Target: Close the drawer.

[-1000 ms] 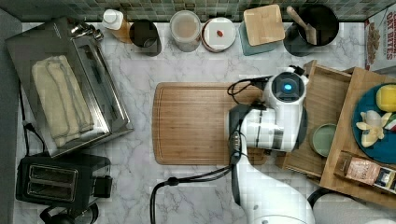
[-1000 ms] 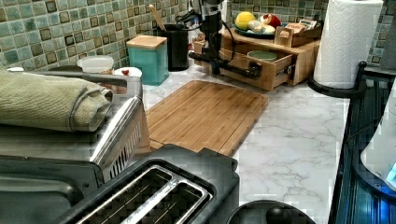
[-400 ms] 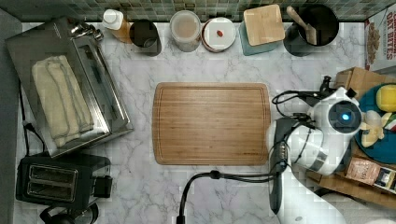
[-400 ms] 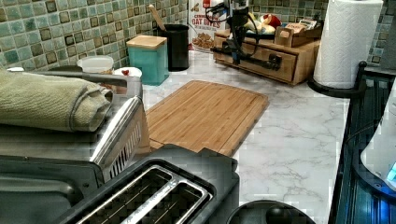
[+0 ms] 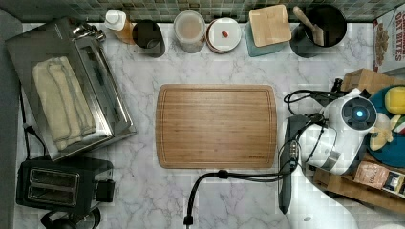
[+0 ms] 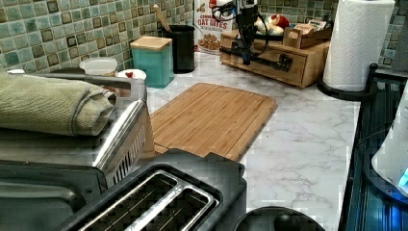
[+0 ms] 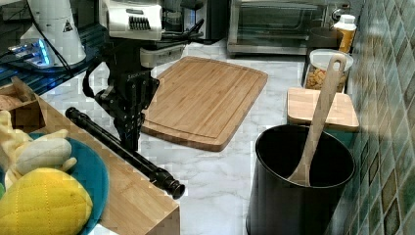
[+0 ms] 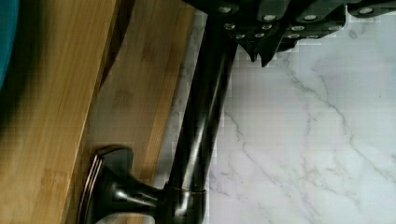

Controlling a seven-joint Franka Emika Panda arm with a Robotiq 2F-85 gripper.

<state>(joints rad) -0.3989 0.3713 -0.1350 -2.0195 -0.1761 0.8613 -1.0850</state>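
Drawer (image 6: 272, 60) at the upper right of the left view, set in the low wooden organizer (image 7: 132, 200) against the tiled wall, its front nearly or fully flush with the organizer face; judged almost shut, with little or no travel left. Same front at the left side of the wrist frame, a thin dark seam beside it.

Long dark bar handle (image 7: 122, 147) running along the drawer front, level with the bench (image 6: 298, 144), held off the wood on posts. In the right view, seen as a diagonal from middle left to lower centre. Long axis of handle and drawer front parallel; push direction square to that axis, toward the organizer.

End effector (image 7: 128, 132) upright, coming down on the handle from above, fingertips at the bar. From the end effector, the drawer lies immediately behind the handle, on the organizer side. The fingers do not clamp the bar but merely rest against it.

Readable writing: "OAT BITES" on the cereal box (image 6: 208, 26) at the upper centre of the left view; "BITES" again at the upper right edge of the top view.

Cutting board (image 5: 216, 126) at the centre of the top view, well apart from the drawer.
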